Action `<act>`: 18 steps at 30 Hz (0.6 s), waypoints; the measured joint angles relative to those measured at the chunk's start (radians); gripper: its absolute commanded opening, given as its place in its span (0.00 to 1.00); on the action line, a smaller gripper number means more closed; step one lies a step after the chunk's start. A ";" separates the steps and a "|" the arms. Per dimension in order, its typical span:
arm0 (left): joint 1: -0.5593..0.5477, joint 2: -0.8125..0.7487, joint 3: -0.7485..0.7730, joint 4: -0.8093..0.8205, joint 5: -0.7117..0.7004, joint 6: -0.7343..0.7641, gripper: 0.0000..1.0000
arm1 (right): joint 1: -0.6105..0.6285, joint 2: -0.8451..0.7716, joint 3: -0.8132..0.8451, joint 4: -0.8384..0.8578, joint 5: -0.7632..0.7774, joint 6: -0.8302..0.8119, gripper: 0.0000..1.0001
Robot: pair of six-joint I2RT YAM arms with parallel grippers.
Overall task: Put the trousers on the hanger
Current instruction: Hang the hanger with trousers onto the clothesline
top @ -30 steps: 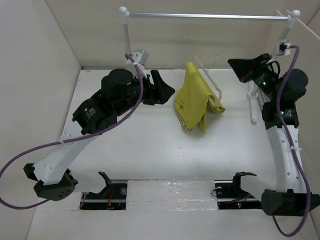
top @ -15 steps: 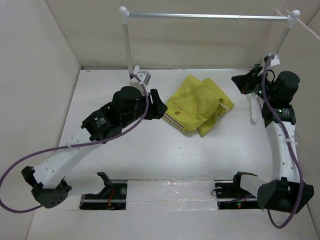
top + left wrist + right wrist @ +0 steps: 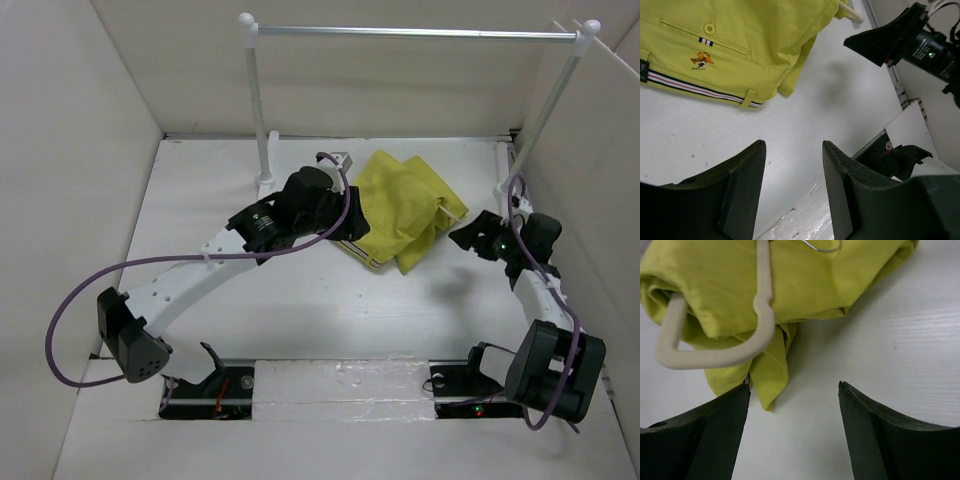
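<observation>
The mustard-yellow trousers [image 3: 395, 200] lie crumpled flat on the white table, striped waistband [image 3: 700, 87] toward the left arm. The cream hanger [image 3: 715, 347] is threaded through the folded cloth. One end of the hanger sticks out on the right [image 3: 455, 213], and its metal hook [image 3: 822, 247] rests on the fabric. My left gripper [image 3: 345, 222] hovers at the trousers' left edge, open and holding nothing [image 3: 792, 147]. To the right of the bundle, just short of the hanger's end, my right gripper [image 3: 465, 237] is wide open and empty [image 3: 792, 387].
A silver rail [image 3: 415, 32] on two white posts spans the back of the table. Beige walls close in the left, back and right sides. The arms' bases and a dark slot [image 3: 215, 390] sit along the near edge.
The trousers on the hanger, held upright a second ago, have dropped onto the table. My right gripper opened and pulled down toward the near side. The left arm swung right to the trousers.
</observation>
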State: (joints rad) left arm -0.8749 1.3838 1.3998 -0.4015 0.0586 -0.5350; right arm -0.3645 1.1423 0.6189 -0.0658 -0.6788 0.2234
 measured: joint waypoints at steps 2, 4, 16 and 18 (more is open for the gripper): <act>-0.001 0.002 -0.016 0.007 0.013 0.000 0.44 | -0.001 0.001 -0.095 0.131 -0.014 0.129 0.77; -0.001 0.002 -0.026 0.013 0.022 0.000 0.43 | -0.001 0.001 -0.159 0.259 -0.016 0.250 0.72; -0.040 0.003 -0.053 0.015 0.051 0.000 0.43 | -0.036 -0.021 -0.320 0.838 -0.094 0.662 0.64; -0.040 0.002 -0.066 0.016 0.056 0.001 0.43 | -0.055 -0.111 -0.315 0.760 -0.101 0.625 0.68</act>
State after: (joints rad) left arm -0.9146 1.3861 1.3342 -0.3859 0.1150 -0.5343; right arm -0.4198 1.0317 0.3042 0.6941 -0.7799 0.8482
